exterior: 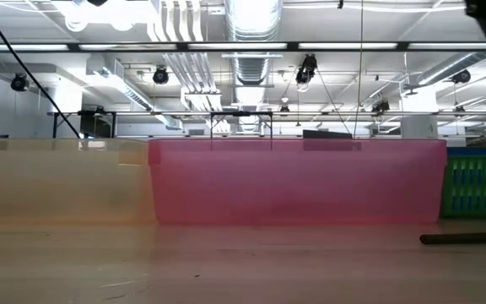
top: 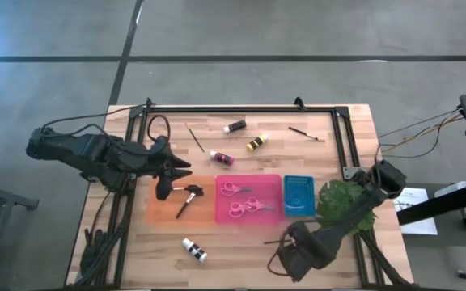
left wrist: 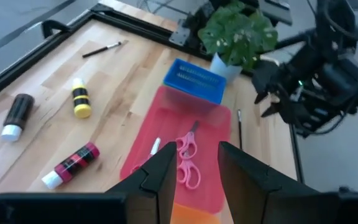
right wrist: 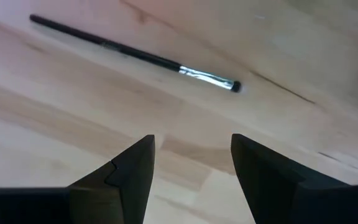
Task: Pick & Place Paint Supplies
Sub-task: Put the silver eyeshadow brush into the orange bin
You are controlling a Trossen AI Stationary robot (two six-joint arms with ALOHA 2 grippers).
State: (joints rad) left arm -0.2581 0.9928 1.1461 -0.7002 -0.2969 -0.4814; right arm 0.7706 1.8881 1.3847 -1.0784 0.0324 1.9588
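From above, the wooden worktop point(top: 241, 242) is hemmed by a black frame point(top: 241, 106) along its far edge and sides. The left pincer point(top: 186, 168) hangs over the orange tray point(top: 164, 212), where a brush point(top: 188, 200) lies; from this height I cannot tell how its fingers stand. The right pincer point(top: 291, 240) sits low at the near edge, in front of the green plant point(top: 342, 204), beside a thin dark brush point(top: 275, 241). Three pink scissors point(top: 241, 200) lie in the pink tray point(top: 269, 182), with the blue tray point(top: 299, 196) next to it. A pink bottle point(top: 222, 158), a black bottle point(top: 235, 126), a yellow bottle point(top: 256, 143) and two more brushes point(top: 306, 133) spread over open wood at the far side; a white-capped bottle point(top: 194, 250) lies alone near the front.

At table height, the pink tray wall point(exterior: 298, 181) blocks most of the worktop; a dark handle point(exterior: 467, 239) shows low at the right, cut off by the edge. Ceiling ducts and lights fill the room behind.

In the left wrist view, the left pincer point(left wrist: 194, 168) is spread, nothing between its fingers, the scissors point(left wrist: 188, 158) beyond them.

In the right wrist view, the right pincer point(right wrist: 191, 162) is spread and empty over bare wood, a thin brush point(right wrist: 135, 55) lying just ahead.
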